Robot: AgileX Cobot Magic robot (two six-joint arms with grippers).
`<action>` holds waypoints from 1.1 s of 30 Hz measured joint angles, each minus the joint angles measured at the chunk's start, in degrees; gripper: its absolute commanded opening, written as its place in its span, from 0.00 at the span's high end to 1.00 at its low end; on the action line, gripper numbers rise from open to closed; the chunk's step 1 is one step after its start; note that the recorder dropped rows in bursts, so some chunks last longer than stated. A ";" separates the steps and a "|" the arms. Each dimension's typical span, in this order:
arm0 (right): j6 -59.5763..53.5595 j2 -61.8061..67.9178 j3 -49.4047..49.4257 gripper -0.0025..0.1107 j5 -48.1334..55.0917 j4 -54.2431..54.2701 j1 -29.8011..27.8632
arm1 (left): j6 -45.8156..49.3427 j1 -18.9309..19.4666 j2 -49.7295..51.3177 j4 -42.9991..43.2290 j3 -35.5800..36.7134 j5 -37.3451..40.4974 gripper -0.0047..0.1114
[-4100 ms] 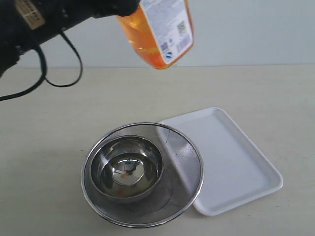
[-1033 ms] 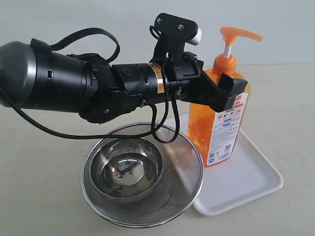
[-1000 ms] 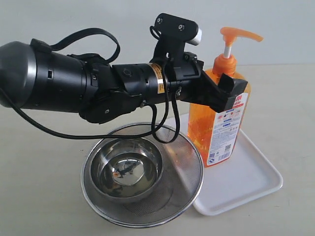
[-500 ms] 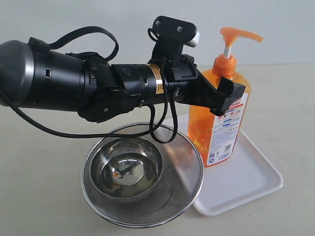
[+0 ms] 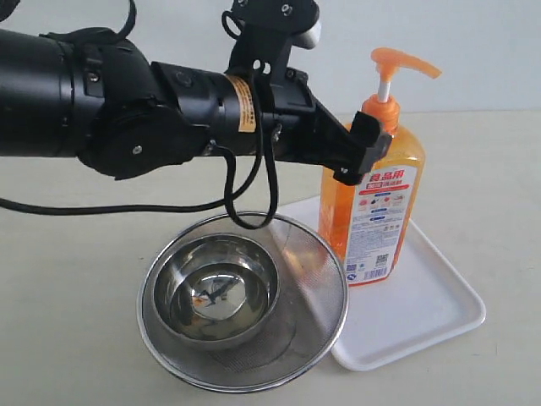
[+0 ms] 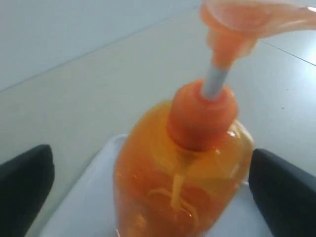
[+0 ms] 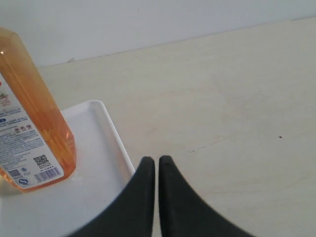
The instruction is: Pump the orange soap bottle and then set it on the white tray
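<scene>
The orange soap bottle (image 5: 376, 211) stands upright on the white tray (image 5: 423, 309), pump nozzle up. My left gripper (image 5: 365, 150) is open at the bottle's shoulder, and its near finger overlaps the bottle's upper left corner in the exterior view. In the left wrist view the bottle (image 6: 182, 173) sits between the two black fingers (image 6: 27, 187) with a gap on each side. My right gripper (image 7: 157, 164) is shut and empty, raised above the table, with the bottle (image 7: 37, 123) off to one side. It does not show in the exterior view.
A round steel mesh strainer (image 5: 317, 283) holding a steel bowl (image 5: 215, 292) sits in front of the left arm, its rim overlapping the tray's left edge. A black cable (image 5: 254, 203) hangs from the arm above it. Beige tabletop (image 5: 76, 279) lies all around.
The left gripper's jaws have spread wider off the bottle, and the arm has risen and drawn back to the left. The bottle has been set down on the tray.
</scene>
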 measured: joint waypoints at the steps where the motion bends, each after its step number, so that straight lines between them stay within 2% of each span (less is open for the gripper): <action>1: 0.00 0.00 0.00 0.98 0.00 0.00 0.00 | 0.00 -0.71 -0.51 0.00 0.50 0.58 0.03; 8: 0.00 0.00 0.00 0.98 0.00 0.00 0.00 | -0.23 -3.75 -5.42 -0.26 5.21 9.53 0.03; 15: 0.00 0.00 0.00 0.98 0.00 0.00 0.00 | -2.37 -3.75 -16.61 -0.66 14.63 11.29 0.03; 18: 0.00 0.00 0.00 0.98 0.00 0.00 0.00 | -3.34 -2.20 -22.58 -0.66 19.66 11.16 0.03; 21: 0.00 0.00 0.00 0.98 0.00 0.00 0.00 | -3.82 1.28 -27.78 -0.66 24.80 11.15 0.05; 23: 0.00 0.00 0.00 0.98 0.00 0.00 0.00 | -4.39 4.20 -30.62 -0.66 28.02 11.15 0.15; 26: 0.00 0.00 0.00 0.98 0.00 0.00 0.00 | -5.41 7.63 -33.44 -0.66 32.85 11.15 0.42; 30: 0.00 0.00 0.00 0.98 0.00 0.00 0.00 | -7.50 8.74 -34.82 -0.82 37.64 10.50 0.79; 32: 0.00 0.00 0.00 0.98 0.00 0.00 0.00 | -8.50 8.83 -35.03 -0.82 39.15 10.18 0.91; 33: 0.00 0.00 0.00 0.98 0.00 0.00 0.00 | -8.77 8.83 -35.17 -0.82 39.66 9.99 0.92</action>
